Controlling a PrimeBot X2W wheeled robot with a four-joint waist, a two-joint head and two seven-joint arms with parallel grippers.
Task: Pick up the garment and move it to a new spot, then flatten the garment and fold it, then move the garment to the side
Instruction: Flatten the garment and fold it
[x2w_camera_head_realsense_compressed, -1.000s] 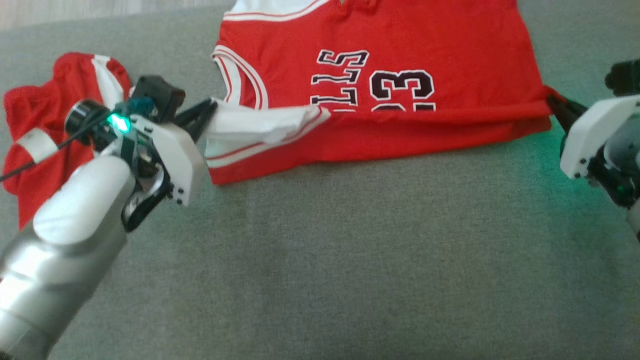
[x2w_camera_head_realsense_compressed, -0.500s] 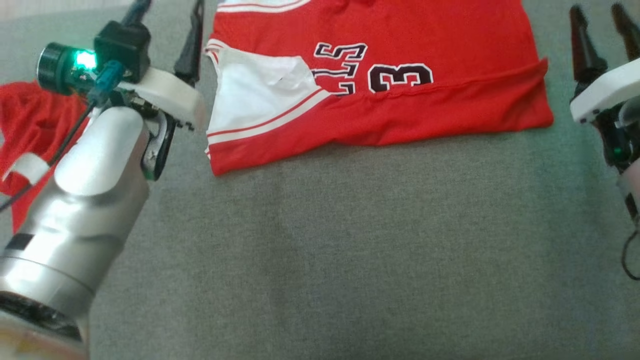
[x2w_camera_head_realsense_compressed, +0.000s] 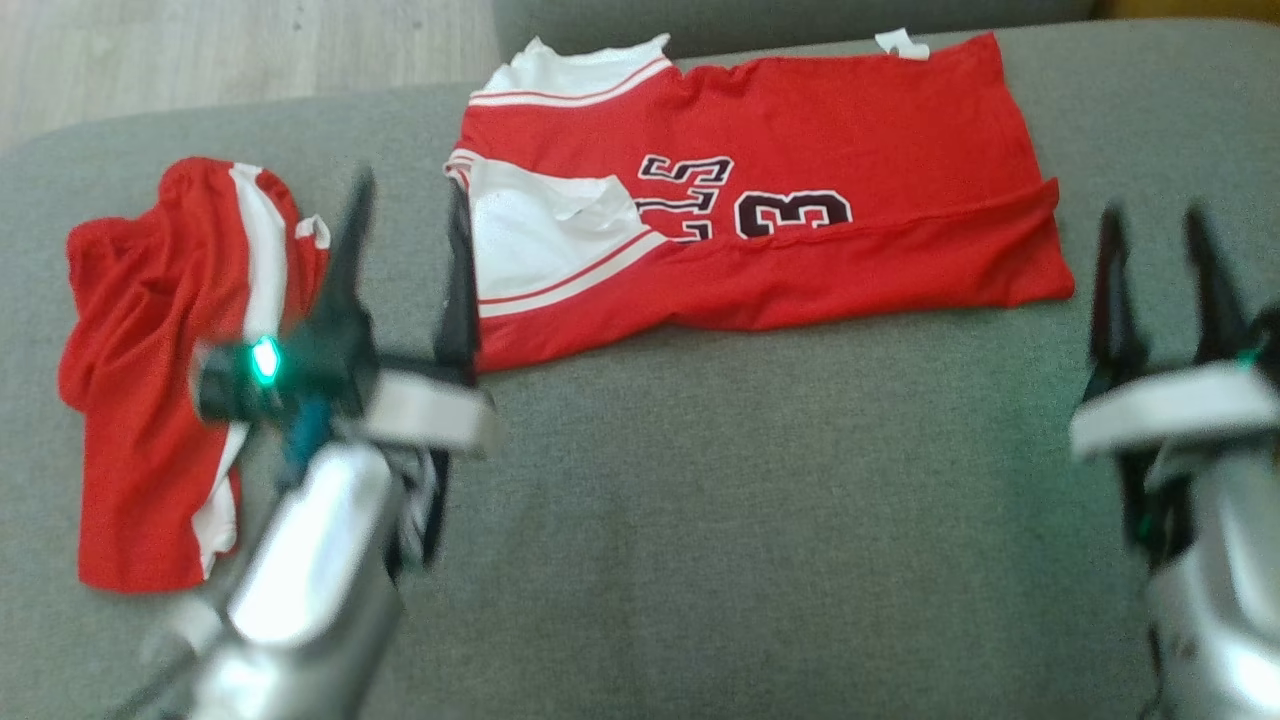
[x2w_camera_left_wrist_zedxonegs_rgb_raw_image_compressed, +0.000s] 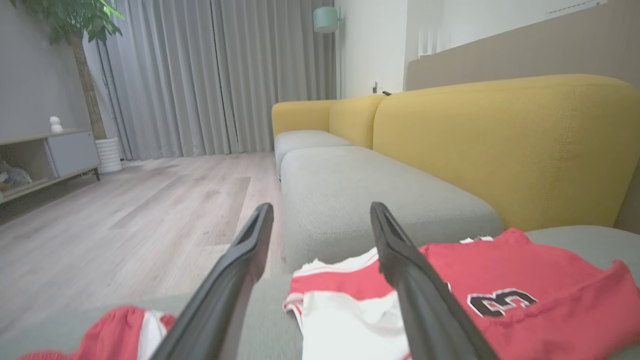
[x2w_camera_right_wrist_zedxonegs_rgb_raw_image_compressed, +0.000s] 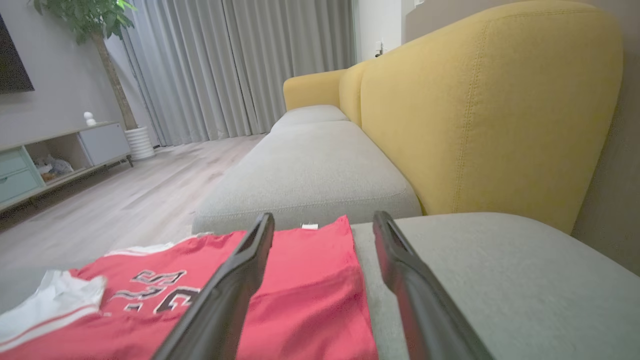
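1. Lying flat along the far edge of the grey seat cushion (x2w_camera_head_realsense_compressed: 640, 520), the red jersey (x2w_camera_head_realsense_compressed: 800, 130) had its near part doubled over itself. The fold covered the lower half of its black-and-white lettering and number.
2. A white panel (x2w_camera_head_realsense_compressed: 530, 240) with red stripes lay turned up at the jersey's left end, and a small white tag (x2w_camera_head_realsense_compressed: 900, 42) showed at its far right corner.
3. The left gripper (x2w_camera_head_realsense_compressed: 410, 190) hovered at the jersey's left end with its two dark fingers spread wide and nothing between them. In the head view its right finger crossed the jersey's left edge, but whether it touched the cloth could not be told.
4. The right gripper (x2w_camera_head_realsense_compressed: 1152, 220) stood near the cushion's right edge, just beside the jersey's near right corner. Its fingers were likewise parted and empty, clear of the cloth.
5. The red shorts (x2w_camera_head_realsense_compressed: 160, 380), with a white stripe, lay crumpled near the cushion's left edge, apart from the jersey, with the left gripper between the two.
6. Beyond the jersey, a yellow backrest (x2w_camera_left_wrist_zedxonegs_rgb_raw_image_compressed: 500, 140) ran behind a second grey cushion (x2w_camera_left_wrist_zedxonegs_rgb_raw_image_compressed: 360, 190), and a wooden floor (x2w_camera_left_wrist_zedxonegs_rgb_raw_image_compressed: 150, 210) lay to the left.
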